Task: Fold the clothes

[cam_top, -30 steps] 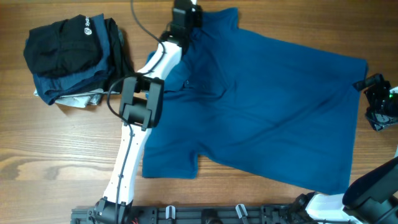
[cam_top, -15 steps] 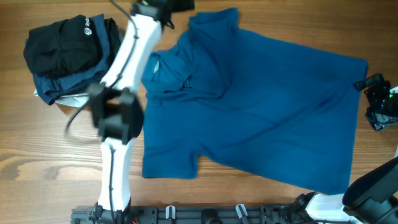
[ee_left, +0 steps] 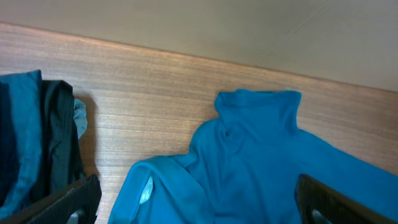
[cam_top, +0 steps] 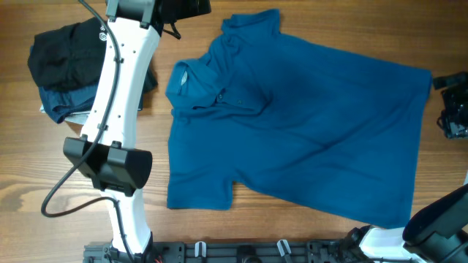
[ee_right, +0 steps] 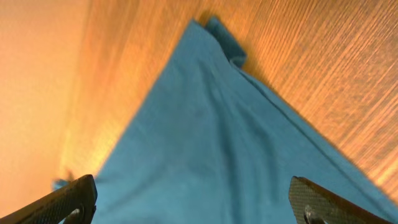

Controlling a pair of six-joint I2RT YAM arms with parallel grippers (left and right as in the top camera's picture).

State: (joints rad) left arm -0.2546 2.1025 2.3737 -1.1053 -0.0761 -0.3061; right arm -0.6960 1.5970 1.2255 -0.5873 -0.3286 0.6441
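Left end effector [cam_top: 186,9], jaws wide and empty, hangs over the bench's [cam_top: 44,168] far edge just beyond the shirt's [cam_top: 307,131] collar [cam_top: 212,80]; the right end effector [cam_top: 452,106] is equally wide and empty beside the hem [cam_top: 420,146]. The shirt lies spread front-up, skewed across the bench, unfolded, near a dark pile [cam_top: 73,66]. To fold well, I judge each should pinch the far long edge, at sleeve [cam_top: 252,25] and hem, and carry it over together, cloth taut, so the crease runs straight.

Even, diffuse light from above, faint soft shadows along the polo shirt [cam_top: 314,139] edges, left wrist view fairly sharp, right wrist view orange-tinted, blurry
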